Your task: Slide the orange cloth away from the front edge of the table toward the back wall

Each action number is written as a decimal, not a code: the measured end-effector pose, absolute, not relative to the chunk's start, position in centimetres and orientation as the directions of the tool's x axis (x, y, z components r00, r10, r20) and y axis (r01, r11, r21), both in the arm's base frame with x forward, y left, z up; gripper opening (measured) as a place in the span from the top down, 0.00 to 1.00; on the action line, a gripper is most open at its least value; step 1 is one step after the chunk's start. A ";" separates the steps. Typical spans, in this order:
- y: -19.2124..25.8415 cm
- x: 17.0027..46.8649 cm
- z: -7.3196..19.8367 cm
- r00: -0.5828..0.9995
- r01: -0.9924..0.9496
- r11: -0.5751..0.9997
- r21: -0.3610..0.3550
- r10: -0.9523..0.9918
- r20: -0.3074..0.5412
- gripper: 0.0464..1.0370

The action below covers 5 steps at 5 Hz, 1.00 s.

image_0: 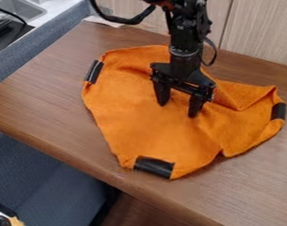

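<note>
Orange cloth, soft and fuzzy, lies beneath and around the parted jaws of the gripper, long axis running roughly left to right. Folds rise to the jaws' right. Smooth black bands (tape-like, three showing) wrap its corners: left, right and below them, the last pointing toward the wood-grained table's near edge.

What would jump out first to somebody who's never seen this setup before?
Probably the bright orange cloth, spread rumpled across the wooden table. Next, the black gripper pointing down at the cloth's middle, its fingers apart. Then the black bands on the cloth's edges: one nearest the camera, one upper left, one far right.
</note>
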<state>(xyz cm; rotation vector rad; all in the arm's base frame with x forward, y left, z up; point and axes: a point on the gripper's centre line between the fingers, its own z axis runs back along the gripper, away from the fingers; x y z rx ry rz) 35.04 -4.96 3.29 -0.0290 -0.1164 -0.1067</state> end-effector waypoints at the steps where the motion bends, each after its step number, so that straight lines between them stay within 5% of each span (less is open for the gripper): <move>1: -4.9 35.0 3.3 0.989 0.101 0.995 -0.020 -0.099 0.113 0.04; 3: -4.9 34.6 4.2 0.995 0.086 0.992 -0.094 -0.080 0.066 0.04; 5: -4.6 33.7 9.6 0.985 0.100 0.991 -0.087 -0.086 0.147 0.04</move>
